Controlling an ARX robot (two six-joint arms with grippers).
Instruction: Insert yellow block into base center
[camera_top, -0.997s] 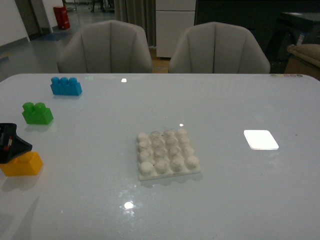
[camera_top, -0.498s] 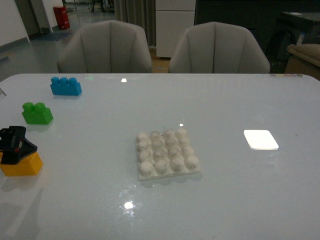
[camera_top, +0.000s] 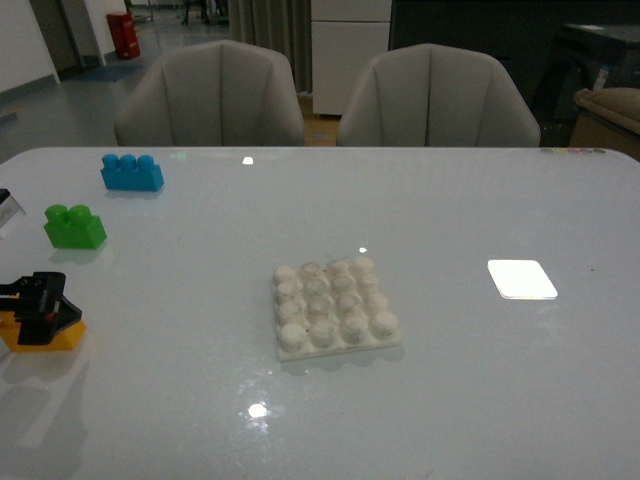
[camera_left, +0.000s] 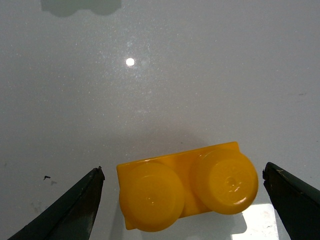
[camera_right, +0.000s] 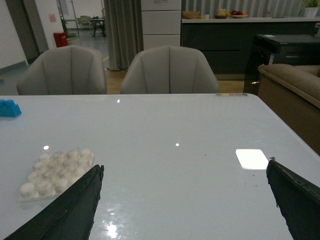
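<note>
Left wrist view, left hand (camera_left: 182, 170) spread astride yellow block (camera_left: 186, 194), unclear from front

left claw (camera_top: 44, 314) | dropped lower, edged right | now straddles yellow block (camera_top: 68, 340)

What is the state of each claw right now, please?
Left claw: open, one finger on each side of the yellow block, not touching it.
Right claw: open, holding nothing.
</note>
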